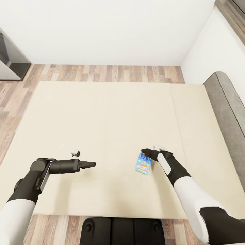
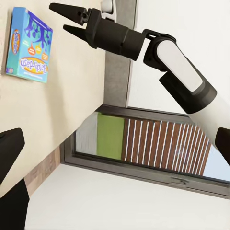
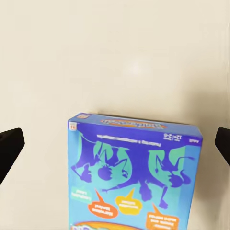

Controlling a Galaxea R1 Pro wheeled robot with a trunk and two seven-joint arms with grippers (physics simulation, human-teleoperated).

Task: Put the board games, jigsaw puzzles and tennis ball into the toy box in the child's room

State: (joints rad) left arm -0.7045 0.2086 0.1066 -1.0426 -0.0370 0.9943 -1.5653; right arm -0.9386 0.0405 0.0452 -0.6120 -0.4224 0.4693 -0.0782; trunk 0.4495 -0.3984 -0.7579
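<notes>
Lying flat on bed (image 1: 102, 115), blue board game (image 1: 143, 164) just beneath spread right pincer (image 1: 147, 152), untouched

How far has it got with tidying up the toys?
Only one board game, the small blue one, lies on the bed, so the other may already be cleared, though I cannot confirm that. In hand: the right end effector hangs open beside the blue box, not gripping it; the left end effector waits apart, empty. Left: grasping this game and carrying it off to the toy box.
</notes>
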